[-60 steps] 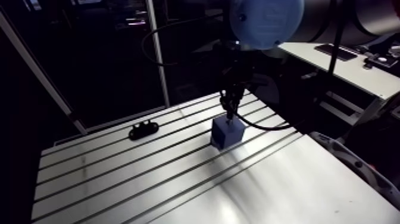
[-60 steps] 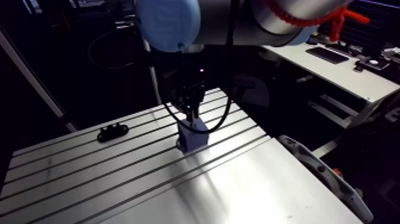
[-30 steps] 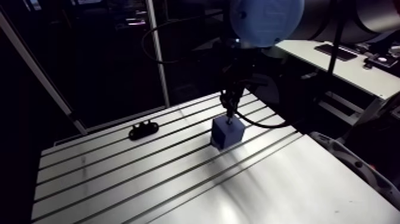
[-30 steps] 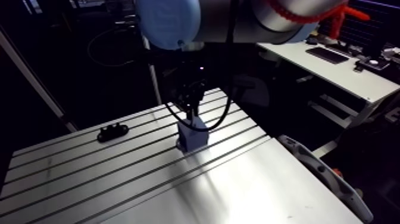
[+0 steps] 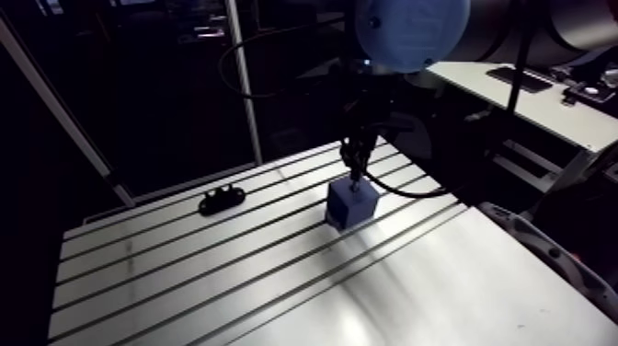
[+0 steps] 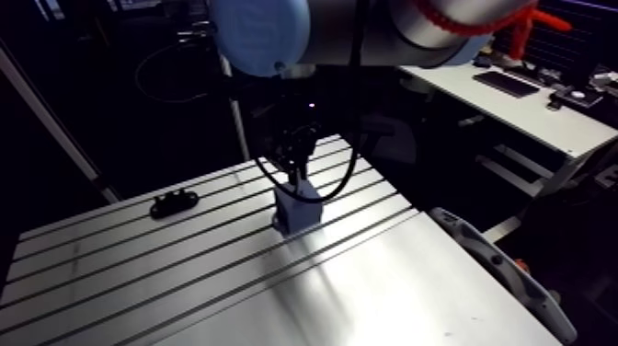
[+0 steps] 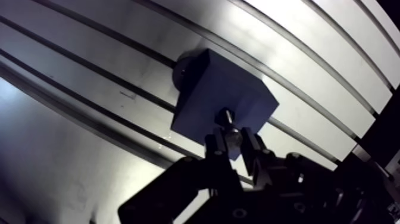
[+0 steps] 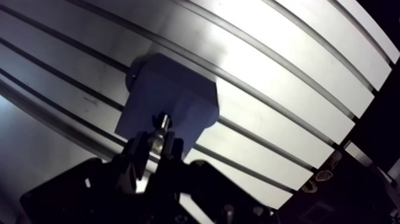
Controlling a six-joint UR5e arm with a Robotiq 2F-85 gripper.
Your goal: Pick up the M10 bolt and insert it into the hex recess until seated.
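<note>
Gripping M10 bolt (image 8: 159,132) in claw (image 7: 233,143), tip seemingly touching top of blue block (image 7: 220,89) on the slotted desk (image 5: 184,267), with small black part (image 5: 222,200) well apart.

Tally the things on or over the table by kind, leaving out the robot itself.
blue block: 1
bolt, at the block's top face: 1
black part, lying apart from the block: 1
Total: 3
</note>
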